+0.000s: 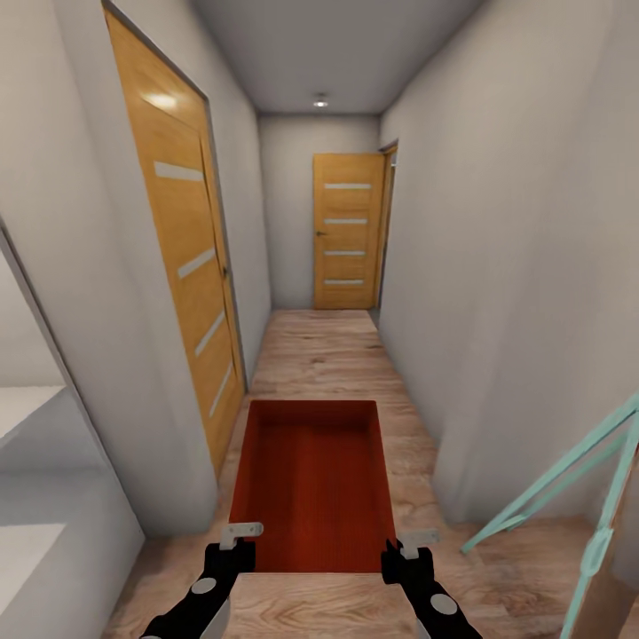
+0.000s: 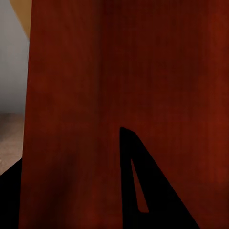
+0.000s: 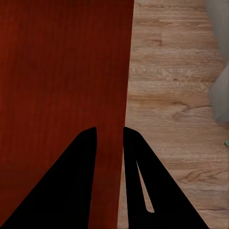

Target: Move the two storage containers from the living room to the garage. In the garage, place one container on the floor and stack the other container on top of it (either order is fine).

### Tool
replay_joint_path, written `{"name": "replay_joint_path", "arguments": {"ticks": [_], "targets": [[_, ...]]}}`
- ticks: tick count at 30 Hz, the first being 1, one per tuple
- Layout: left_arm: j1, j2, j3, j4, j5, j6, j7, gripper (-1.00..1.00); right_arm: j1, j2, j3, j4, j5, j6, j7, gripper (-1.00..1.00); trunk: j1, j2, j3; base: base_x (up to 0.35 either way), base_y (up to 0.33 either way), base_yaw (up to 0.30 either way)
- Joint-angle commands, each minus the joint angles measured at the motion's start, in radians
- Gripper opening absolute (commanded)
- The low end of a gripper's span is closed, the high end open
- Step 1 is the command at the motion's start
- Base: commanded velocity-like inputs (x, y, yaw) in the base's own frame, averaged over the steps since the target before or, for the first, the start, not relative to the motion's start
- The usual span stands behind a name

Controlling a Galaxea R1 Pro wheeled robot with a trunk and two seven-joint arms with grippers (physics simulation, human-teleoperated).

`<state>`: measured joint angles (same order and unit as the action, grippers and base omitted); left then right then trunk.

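The task is only midway: in a corridor at 12 o'clock, the left gripper (image 1: pixel 232 543) and right gripper (image 1: pixel 406 550) each clamp a side wall of one orange-red storage container (image 1: pixel 311 488), and the garage is not reached.

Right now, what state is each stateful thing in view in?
Orange-red open-topped storage container: empty, upright, held off the wood plank floor.
Left gripper: shut on the container's near left corner.
Right gripper: shut on its right wall.
Wooden door on the left: closed.
Wooden door at the hallway's end: open.
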<state>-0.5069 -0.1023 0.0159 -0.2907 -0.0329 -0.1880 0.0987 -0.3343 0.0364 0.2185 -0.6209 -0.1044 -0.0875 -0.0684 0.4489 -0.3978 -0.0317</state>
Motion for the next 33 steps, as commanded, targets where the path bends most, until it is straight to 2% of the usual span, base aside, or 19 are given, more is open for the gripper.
{"name": "replay_joint_path", "arguments": {"ticks": [1, 33], "targets": [[-0.001, 0.037, 0.013, 0.003, 0.000, -0.004, 0.044, -1.00, -0.002, -0.001, 0.010, -0.002, -0.006, -0.049, 0.016, -1.00, 0.001, -0.002, -0.002, 0.317, 0.112, 0.000], [-0.001, 0.035, 0.014, 0.004, 0.000, -0.005, 0.044, -1.00, -0.002, -0.001, 0.010, -0.003, -0.006, -0.050, 0.016, -1.00, 0.001, -0.002, -0.002, 0.332, 0.004, 0.000]]}}
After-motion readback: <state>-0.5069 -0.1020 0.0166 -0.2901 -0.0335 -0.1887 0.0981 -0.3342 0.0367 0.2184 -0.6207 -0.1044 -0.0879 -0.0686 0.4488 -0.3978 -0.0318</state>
